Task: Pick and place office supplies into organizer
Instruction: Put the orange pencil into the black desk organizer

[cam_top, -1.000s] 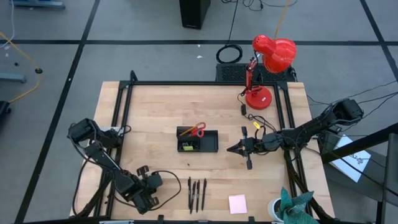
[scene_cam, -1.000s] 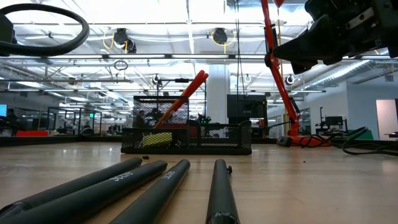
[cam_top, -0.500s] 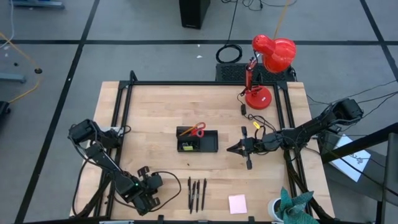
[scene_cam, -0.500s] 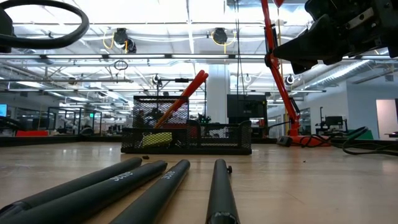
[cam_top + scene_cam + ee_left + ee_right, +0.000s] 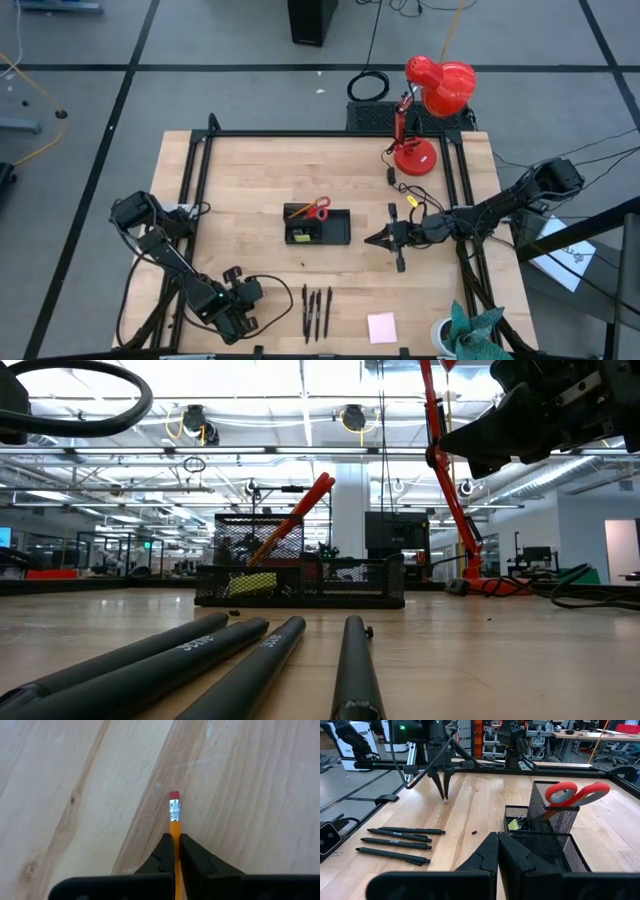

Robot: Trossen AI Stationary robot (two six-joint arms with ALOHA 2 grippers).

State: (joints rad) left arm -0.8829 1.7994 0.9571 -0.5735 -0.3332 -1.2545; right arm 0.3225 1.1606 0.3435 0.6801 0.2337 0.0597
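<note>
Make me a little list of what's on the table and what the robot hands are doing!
left end effector: shut on a pencil, eraser end pointing down at the table, near the front left corner
right end effector: shut, empty, right of the organizer
organizer: black mesh, middle of the table
scissors: red handles, standing in the organizer
pens: four, black, lying side by side in front of the organizer
sticky notes: pink, right of the pens
lamp: red, back right
</note>
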